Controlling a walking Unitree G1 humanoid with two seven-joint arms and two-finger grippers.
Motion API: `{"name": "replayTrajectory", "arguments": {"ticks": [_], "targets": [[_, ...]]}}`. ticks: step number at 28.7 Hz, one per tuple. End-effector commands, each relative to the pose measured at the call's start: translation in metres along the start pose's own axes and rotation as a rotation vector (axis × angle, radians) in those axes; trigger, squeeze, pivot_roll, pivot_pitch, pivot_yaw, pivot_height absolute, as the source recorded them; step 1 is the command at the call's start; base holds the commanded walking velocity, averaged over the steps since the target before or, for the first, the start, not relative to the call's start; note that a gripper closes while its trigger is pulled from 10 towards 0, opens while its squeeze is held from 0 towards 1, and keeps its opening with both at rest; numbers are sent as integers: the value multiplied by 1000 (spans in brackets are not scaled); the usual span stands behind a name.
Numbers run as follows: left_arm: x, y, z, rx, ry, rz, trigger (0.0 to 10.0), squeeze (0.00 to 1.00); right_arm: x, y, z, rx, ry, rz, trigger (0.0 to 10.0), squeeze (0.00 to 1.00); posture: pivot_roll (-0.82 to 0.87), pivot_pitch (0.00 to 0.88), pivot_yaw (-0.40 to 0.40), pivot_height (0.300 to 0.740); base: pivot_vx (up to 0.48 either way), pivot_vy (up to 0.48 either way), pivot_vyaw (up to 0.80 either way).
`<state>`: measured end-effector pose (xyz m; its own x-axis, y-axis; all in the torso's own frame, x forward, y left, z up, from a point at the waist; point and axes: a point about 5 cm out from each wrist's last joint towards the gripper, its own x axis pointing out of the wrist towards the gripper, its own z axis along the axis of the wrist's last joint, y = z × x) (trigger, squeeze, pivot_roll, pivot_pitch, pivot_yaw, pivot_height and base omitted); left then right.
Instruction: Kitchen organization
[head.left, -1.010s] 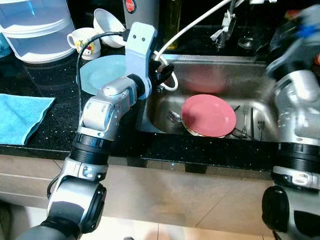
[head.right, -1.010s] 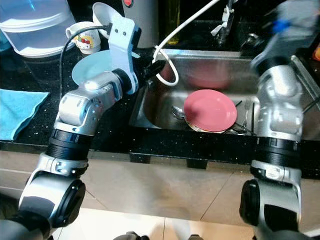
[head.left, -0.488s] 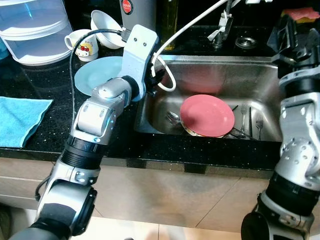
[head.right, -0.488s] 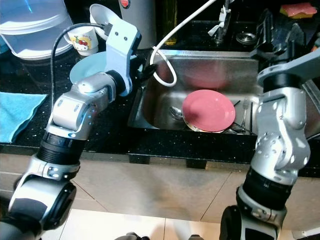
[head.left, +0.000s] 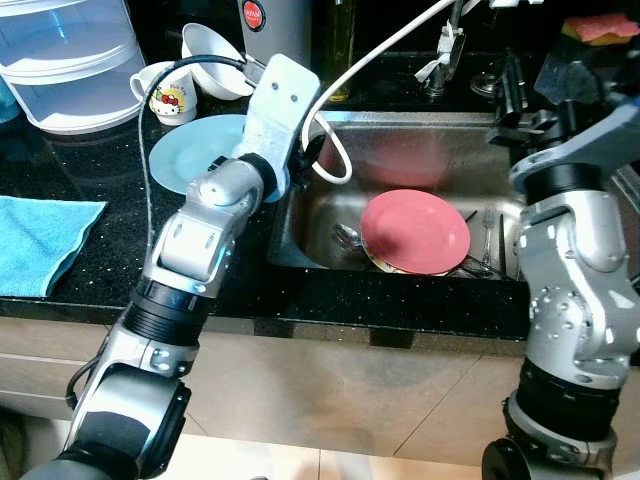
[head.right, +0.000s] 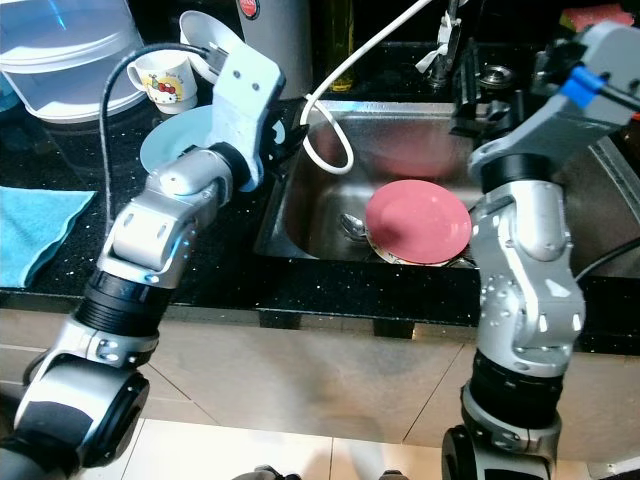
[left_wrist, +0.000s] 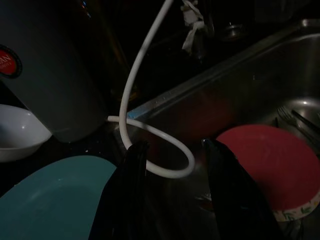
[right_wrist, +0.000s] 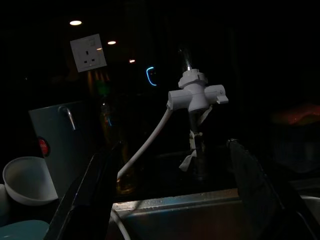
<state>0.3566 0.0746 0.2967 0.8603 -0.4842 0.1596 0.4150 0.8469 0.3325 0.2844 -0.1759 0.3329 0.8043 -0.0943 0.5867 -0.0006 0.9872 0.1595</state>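
Observation:
A pink plate lies in the steel sink on top of other dishes, with a spoon and forks beside it. On the black counter left of the sink rests a teal plate. My left gripper hovers at the sink's left rim, open, and the loop of a white hose hangs between its fingers. My right gripper is raised over the sink's back right, open and pointing at the tap fitting.
At the back left stand a printed cup, a white bowl, a grey appliance and a clear stacked container. A blue towel lies at the counter's front left. A sponge sits at the back right.
My right arm has swung inward from the right edge to above the sink's back right. The left arm has barely moved.

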Motion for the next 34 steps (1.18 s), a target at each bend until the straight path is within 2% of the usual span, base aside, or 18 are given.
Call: {"name": "replayTrajectory", "arguments": {"ticks": [1, 7, 14, 19, 22, 23, 24, 25, 26, 28, 29, 30, 32, 34], "targets": [[-1, 0, -3, 0, -2, 11, 10000, 0, -3, 0, -1, -8, 7, 5, 10000, 0, 2, 67, 69, 740, 0, 0, 0], [-3, 3, -2, 7, -55, 82, 10000, 0, -2, -2, -3, -20, 22, 3, 10000, 0, -7, 66, 27, 740, 0, 0, 0], [-8, 8, -9, -20, -46, 153, 10000, 0, 4, 2, -5, -4, 32, 36, 10000, 0, 6, 59, -40, 740, 0, 0, 0], [-13, 11, -12, 20, -25, 153, 10000, 0, 8, 7, -9, 9, 46, 65, 10000, 0, 29, 62, -55, 740, 0, 0, 0], [-13, 16, -16, 78, 15, 110, 10000, 0, 11, 9, -9, 9, 39, 72, 10000, 0, 39, 67, -29, 740, 0, 0, 0], [-13, 20, -17, 151, 46, 89, 10000, 0, 12, 9, -8, 7, 29, 65, 10000, 0, 42, 67, -17, 740, 0, 0, 0], [-13, 20, -17, 151, 46, 89, 10000, 0, 12, 9, -8, 7, 29, 65, 10000, 0, 42, 67, -17, 740, 0, 0, 0], [-13, 26, -19, 223, 88, 73, 10000, 0, 12, 7, -7, 4, 22, 56, 10000, 0, 45, 66, -9, 740, 0, 0, 0], [-13, 26, -19, 223, 88, 73, 10000, 0, 12, 7, -7, 4, 22, 56, 10000, 0, 45, 66, -9, 740, 0, 0, 0], [-15, 37, -19, 307, 131, 78, 10000, 0, 11, 3, -7, 1, 18, 44, 10000, 0, 55, 68, -6, 740, 0, 0, 0], [-15, 37, -19, 307, 131, 78, 10000, 0, 11, 3, -7, 1, 18, 44, 10000, 0, 55, 68, -6, 740, 0, 0, 0], [-17, 43, -21, 359, 167, 66, 10000, 0, 10, 1, -7, -2, 18, 38, 10000, 0, 63, 66, -6, 740, 0, 0, 0], [-31, 57, -33, 501, 294, -18, 10000, 0, 9, -5, -8, -14, 24, 28, 10000, 0, 65, 70, -7, 740, 0, 0, 0], [-42, 61, -42, 574, 372, -95, 10000, 0, 10, -8, -9, -21, 28, 26, 10000, 0, 83, 72, -11, 740, 0, 0, 0]]}}
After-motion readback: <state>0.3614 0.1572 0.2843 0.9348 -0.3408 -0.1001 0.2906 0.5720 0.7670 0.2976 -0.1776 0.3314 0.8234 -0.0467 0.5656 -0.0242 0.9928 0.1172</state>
